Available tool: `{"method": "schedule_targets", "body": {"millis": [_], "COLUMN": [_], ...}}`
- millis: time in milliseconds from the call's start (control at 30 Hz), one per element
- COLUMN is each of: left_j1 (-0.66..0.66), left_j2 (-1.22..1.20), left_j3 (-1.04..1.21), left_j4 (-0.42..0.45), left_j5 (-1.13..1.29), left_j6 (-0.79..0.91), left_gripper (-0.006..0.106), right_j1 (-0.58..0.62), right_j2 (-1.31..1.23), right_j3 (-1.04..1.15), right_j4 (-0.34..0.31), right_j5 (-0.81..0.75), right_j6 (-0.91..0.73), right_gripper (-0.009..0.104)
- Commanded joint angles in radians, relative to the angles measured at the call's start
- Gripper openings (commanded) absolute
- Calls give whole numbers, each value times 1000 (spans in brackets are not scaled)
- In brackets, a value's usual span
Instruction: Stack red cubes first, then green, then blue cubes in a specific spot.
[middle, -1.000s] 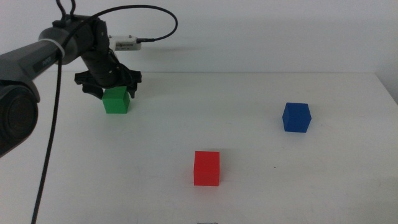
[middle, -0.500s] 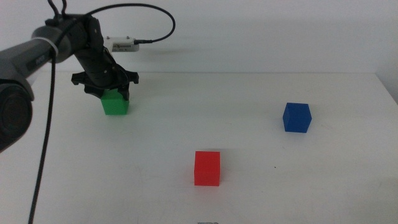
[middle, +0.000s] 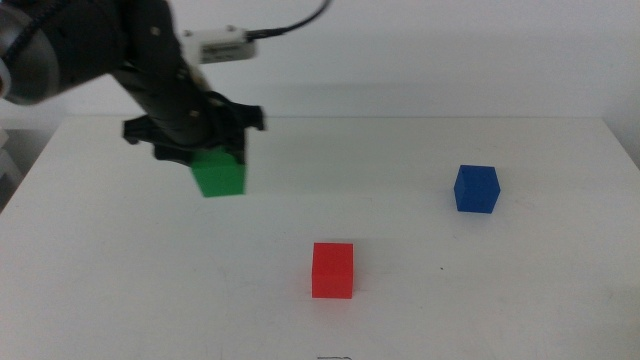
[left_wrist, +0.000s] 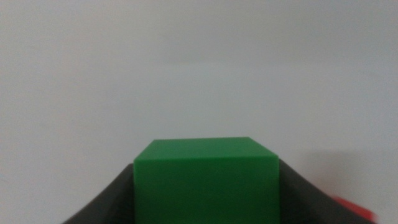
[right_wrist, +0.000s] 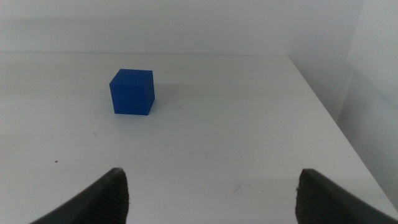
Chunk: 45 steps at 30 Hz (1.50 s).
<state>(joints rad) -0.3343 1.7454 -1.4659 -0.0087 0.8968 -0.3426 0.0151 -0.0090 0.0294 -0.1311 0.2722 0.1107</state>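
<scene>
The left arm's dark hand is gripping the small, matte, bright-green solid cube between its two black jaws and is holding it in the air over the far left part of the plain white matte table; the cube is tilting slightly in the middle view. In the left wrist view the same green cube is filling the gap between the jaws, its flat faces plain and sharp-edged, with the jaws pressing against both of its sides, and a sliver of red is showing at the picture's edge beside one jaw. The small, matte, bright-red solid cube is sitting on the table near the front centre, well apart from the green one. The small, matte, deep-blue solid cube is resting on the table toward the right side, apart from both others. The right arm's hand is waiting with its two dark jaws spread wide and gripping nothing, and the blue cube is lying ahead of it on the white surface. A white tag with a cable is sitting on the left arm, but its writing is too small to read.
</scene>
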Motion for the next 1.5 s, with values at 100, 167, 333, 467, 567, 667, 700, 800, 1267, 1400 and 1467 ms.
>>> {"method": "schedule_targets", "body": {"millis": [100, 167, 333, 467, 567, 667, 700, 800, 1267, 1400, 1467], "left_j1": [-201, -266, -365, -405, -414, -424, -428, -431, -431, -431, -431], "left_j2": [-65, -47, -2, 24, 38, 41, 42, 46, 61, 75, 80], "left_j3": [-1, -1, -1, -1, 1, 1, 1, 1, 4, 4, 4], "left_j4": [153, 181, 200, 209, 193, 179, 179, 174, 173, 172, 171], "left_j5": [-35, -46, -73, -79, -89, -98, -103, -104, -78, -77, -77], "left_j6": [-201, -268, -347, -348, -348, -348, -348, -351, -352, -352, -352], "left_gripper": [-1, -1, -1, -1, -1, -1, -1, -1, -1, -1, -1], "right_j1": [4, 4, 4, 4, 4, 4, 4, 4, 4, 4, 4], "right_j2": [-23, -23, -23, -23, -23, -23, -23, -23, -23, -23, -23], "right_j3": [-19, -19, -19, -19, -19, -19, -19, -19, -19, -19, -19], "right_j4": [-13, -13, -13, -13, -13, -13, -13, -13, -13, -13, -13], "right_j5": [-76, -76, -76, -76, -76, -76, -76, -76, -76, -76, -76], "right_j6": [-6, -6, -6, -6, -6, -6, -6, -6, -6, -6, -6], "right_gripper": [94, 94, 94, 94, 94, 94, 94, 94, 94, 94, 94]}}
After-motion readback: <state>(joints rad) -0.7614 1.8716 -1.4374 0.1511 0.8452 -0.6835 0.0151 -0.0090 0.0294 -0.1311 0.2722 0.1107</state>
